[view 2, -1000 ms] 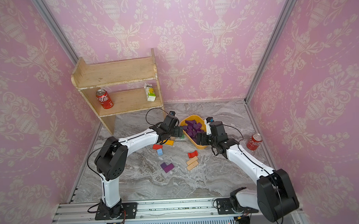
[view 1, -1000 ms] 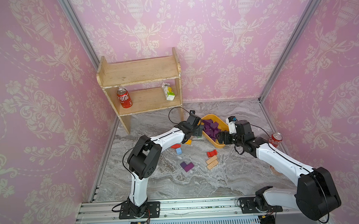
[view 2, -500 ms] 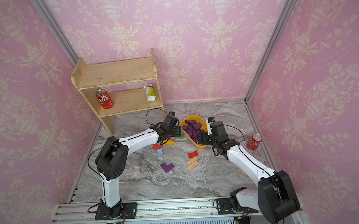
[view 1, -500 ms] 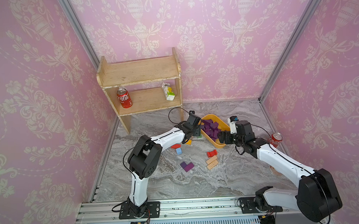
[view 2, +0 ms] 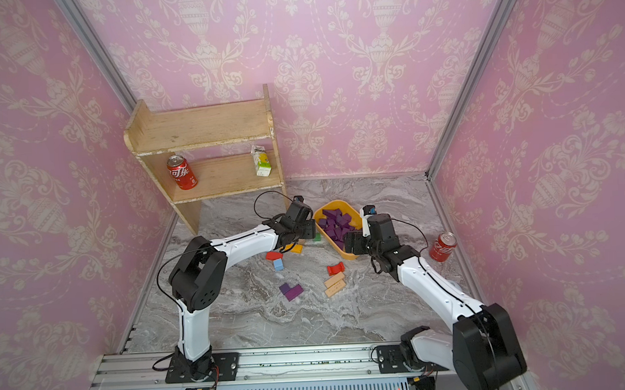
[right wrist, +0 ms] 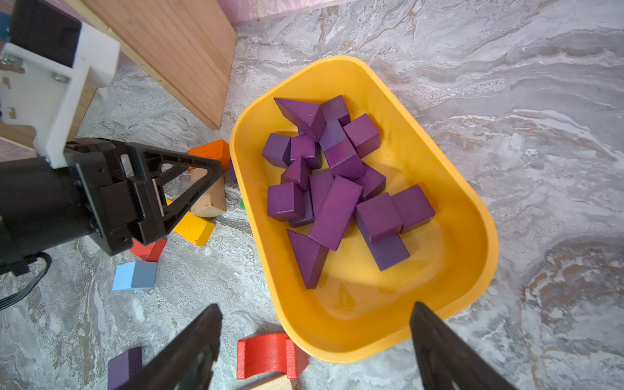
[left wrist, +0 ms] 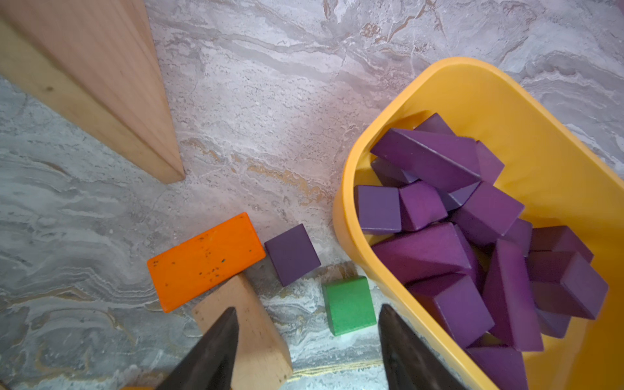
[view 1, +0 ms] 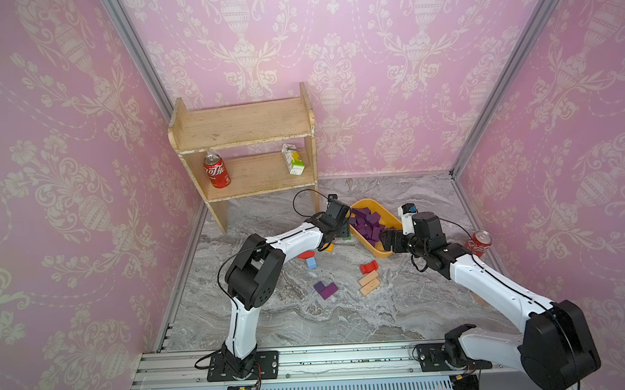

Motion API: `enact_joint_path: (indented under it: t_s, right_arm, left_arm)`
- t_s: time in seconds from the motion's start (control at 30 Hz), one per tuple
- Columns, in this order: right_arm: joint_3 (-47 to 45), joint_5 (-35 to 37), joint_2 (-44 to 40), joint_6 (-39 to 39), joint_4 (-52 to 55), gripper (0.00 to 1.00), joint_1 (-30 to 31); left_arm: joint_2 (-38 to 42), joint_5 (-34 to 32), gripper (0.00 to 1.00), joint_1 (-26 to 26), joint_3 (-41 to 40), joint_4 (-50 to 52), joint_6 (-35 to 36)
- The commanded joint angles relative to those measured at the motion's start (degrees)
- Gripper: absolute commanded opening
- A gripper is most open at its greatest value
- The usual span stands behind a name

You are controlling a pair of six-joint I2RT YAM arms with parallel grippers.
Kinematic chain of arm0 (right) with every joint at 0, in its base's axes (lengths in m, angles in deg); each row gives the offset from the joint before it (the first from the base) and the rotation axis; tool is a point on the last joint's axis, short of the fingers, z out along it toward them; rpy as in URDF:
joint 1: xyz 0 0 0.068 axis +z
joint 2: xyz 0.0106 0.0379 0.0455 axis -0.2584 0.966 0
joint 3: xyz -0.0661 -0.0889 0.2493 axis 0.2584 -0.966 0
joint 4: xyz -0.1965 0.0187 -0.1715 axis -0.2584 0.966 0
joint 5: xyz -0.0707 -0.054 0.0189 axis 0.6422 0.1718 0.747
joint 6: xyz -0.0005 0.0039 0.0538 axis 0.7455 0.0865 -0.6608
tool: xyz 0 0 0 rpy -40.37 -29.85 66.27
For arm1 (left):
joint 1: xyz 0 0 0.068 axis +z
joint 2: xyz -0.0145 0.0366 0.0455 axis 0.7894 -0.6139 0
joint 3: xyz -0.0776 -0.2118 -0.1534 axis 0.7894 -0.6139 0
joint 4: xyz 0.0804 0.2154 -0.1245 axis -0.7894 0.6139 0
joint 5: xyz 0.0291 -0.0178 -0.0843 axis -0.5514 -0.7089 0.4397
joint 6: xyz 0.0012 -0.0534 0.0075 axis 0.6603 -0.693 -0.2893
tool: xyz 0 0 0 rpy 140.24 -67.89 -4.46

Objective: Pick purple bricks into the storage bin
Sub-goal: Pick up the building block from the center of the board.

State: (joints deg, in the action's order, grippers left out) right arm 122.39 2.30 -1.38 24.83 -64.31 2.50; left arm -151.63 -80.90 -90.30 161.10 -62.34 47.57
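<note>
Top views: storage bin (view 1: 371, 203) on the table (view 1: 399, 308) near its far edge, just beside the wooden shelf (view 1: 243, 126) leg. Heap of purple bricks (view 1: 366, 224) inside it. Two more purple bricks (view 1: 325, 290) lie touching mid-table, well apart from the bin. Left claw (view 1: 341, 231) low at the bin's shelf-side wall, right claw (view 1: 386, 238) at its near end; jaw gaps unreadable here

Left wrist: left claw (left wrist: 307, 309) jaws apart, nothing between. One finger over a tan block (left wrist: 250, 324); green cube (left wrist: 349, 304) just beside the other. Purple cube (left wrist: 292, 255) on the table between orange block (left wrist: 206, 261) and bin wall (left wrist: 351, 202), clear of the bin

Right wrist: right claw (right wrist: 315, 305) jaws wide apart, empty, straddling the bin's near rim (right wrist: 337, 351). Bricks (right wrist: 334, 189) piled loosely in the bin. Red arch block (right wrist: 266, 354) just outside that rim
</note>
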Motion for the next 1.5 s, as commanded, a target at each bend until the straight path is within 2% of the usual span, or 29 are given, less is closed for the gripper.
enact_joint_path:
  t_s: [0.0, 0.4, 0.77, 0.93, 1.07, 1.17, 1.47]
  right_arm:
    - [0.01, 1.61, -0.42, -0.22, 0.2, 0.89, -0.16]
    - [0.37, 1.88, 0.57, -0.3, 0.48, 0.88, -0.16]
    - [0.79, 2.56, 1.76, -0.28, 1.01, 0.88, -0.23]
    - [0.98, 2.81, 1.98, -0.24, 1.38, 0.86, -0.16]
    - [1.04, 3.61, 1.8, -0.2, 1.65, 0.86, -0.23]
    - [1.01, 3.69, 2.11, -0.27, 1.64, 0.86, -0.16]
    - [1.29, 4.38, 2.41, -0.49, 2.35, 0.86, -0.16]
  left_arm:
    - [-2.93, 0.55, 0.66, -0.23, 2.58, 1.08, -1.51]
    - [-7.25, 1.11, 0.64, 1.09, 4.72, -2.31, -2.47]
    - [-11.15, 1.13, 0.64, 1.78, 9.53, 0.07, -2.15]
    - [-10.93, -0.94, 0.58, 2.64, 9.55, 1.66, -1.7]
    - [-11.13, -3.99, 0.58, 2.75, 10.11, 3.58, -0.37]
    - [-11.66, -3.61, 0.58, 2.98, 10.34, 3.93, -0.9]
    - [-13.9, -2.31, 0.47, 2.88, 12.13, 4.49, -2.65]
